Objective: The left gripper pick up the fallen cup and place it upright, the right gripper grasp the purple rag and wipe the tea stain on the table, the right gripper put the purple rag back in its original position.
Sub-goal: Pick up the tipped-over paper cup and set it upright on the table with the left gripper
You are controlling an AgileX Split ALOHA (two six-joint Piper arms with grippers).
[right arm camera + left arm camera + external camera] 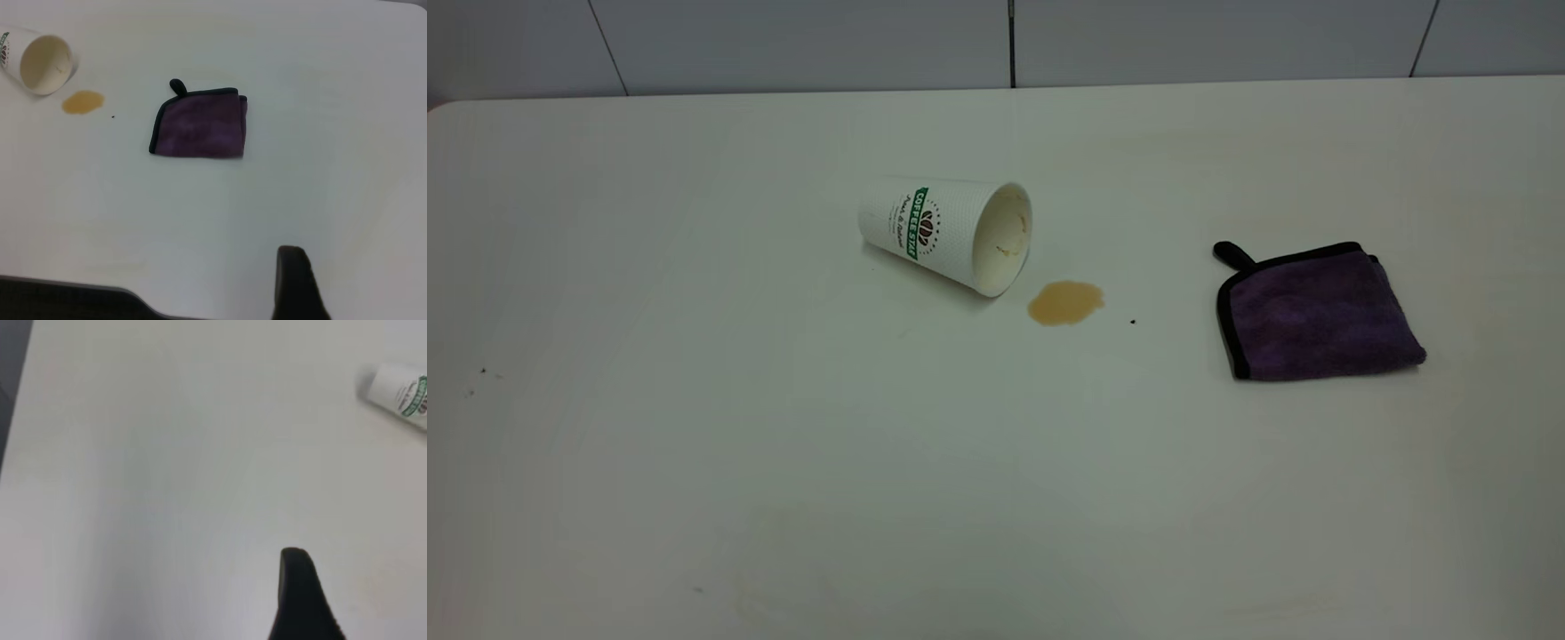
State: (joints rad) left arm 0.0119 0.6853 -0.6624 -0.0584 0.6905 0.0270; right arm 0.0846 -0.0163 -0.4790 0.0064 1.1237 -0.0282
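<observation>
Lay on its side near the middle of the table [694, 462], mouth turned toward the stain: the cup [945, 233]. Sat just beside the cup's rim, not quite touching: the stain [1064, 302], with a tiny dark speck [1133, 322] near it. Rested folded and flat, well apart from the cup, beyond the stain: the purple rag [1319, 313], black loop at one corner. Showed only one dark fingertip each, high over the table: the left gripper [301, 600] and the right gripper [297, 287]; wide or narrow, impossible to tell.
</observation>
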